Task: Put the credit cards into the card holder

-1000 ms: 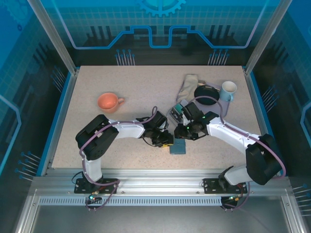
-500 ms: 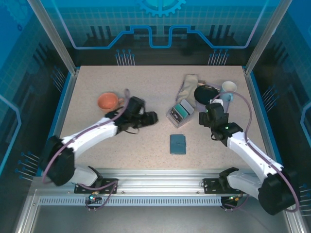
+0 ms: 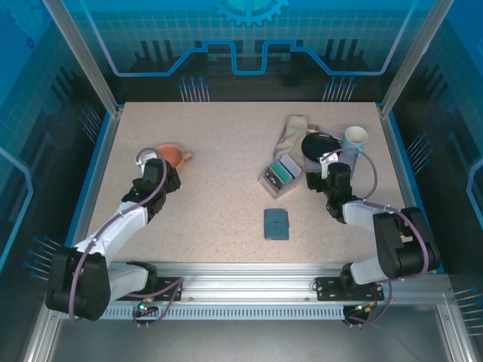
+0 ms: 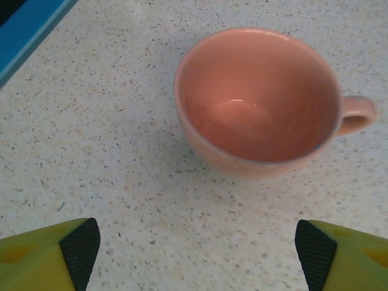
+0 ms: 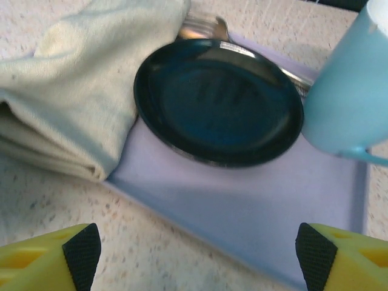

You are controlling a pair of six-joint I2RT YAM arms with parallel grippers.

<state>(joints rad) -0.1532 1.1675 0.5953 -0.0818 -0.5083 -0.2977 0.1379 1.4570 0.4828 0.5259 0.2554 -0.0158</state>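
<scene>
Left gripper (image 4: 194, 248) agape — card holder (image 3: 276, 224) seemingly closed

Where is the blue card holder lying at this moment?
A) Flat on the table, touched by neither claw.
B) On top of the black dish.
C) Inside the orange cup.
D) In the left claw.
A: the card holder lies closed on the table between the arms, while the left claw is open by the orange cup and the right claw is open by the black dish.
</scene>
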